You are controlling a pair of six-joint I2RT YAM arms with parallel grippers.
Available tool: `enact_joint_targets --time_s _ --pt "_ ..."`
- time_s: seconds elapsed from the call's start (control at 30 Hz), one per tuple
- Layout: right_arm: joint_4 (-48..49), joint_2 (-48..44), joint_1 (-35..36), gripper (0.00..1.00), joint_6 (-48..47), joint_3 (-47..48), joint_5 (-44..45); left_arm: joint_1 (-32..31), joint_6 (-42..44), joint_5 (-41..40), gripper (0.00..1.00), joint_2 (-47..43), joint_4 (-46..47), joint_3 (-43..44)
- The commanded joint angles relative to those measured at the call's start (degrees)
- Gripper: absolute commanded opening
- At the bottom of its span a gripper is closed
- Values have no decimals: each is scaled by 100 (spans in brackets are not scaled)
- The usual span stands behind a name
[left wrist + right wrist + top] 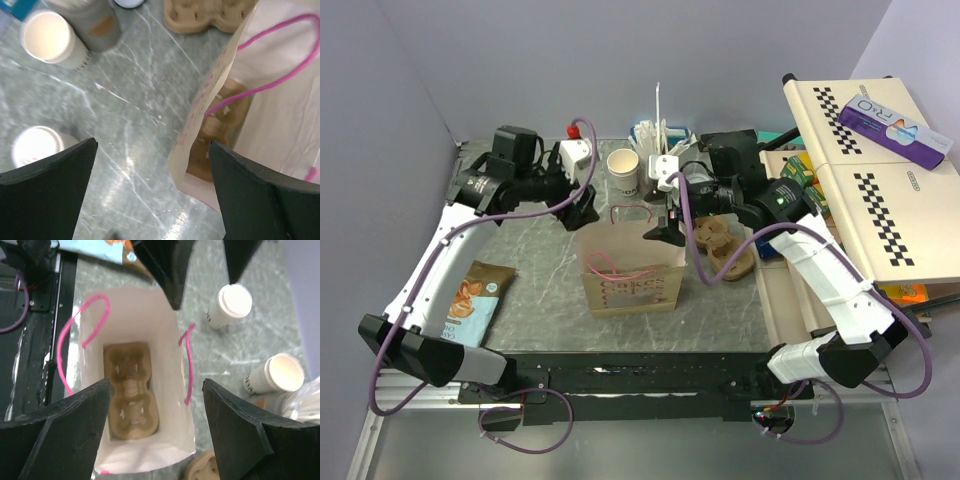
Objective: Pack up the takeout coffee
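Right wrist: open paper cup (pixel 280 374) bears illegible print.

1. Top external: high behind the arm bases, looking down over the grey marbled table (pixel 540 290).
2. Left wrist: close, looking down beside the brown paper bag with pink handles (pixel 280 140).
3. Right wrist: close, straight down into that bag; all views share it.

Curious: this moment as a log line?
left gripper open beside bag; right gripper open over bag; tray in bag; lidded cup, open cup outside
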Motion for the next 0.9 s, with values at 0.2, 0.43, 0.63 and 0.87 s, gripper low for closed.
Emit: enact_joint_targets --time_s 0.2,0.43,0.63,0.87 --pt "-955 -197 62 79 -1378 -321 -726 1 80 1470 99 -564 844 -923" --pt "-1342 -224 317 80 -2084 -611 -629 -175 -95 1824 99 -133 1424 -852" --pt "-2325 558 352 75 -2471 82 -770 -315 352 1814 92 429 871 -510" --pt "-2266 612 423 71 -2376 136 -621 -351 415 2008 84 536 756 -457"
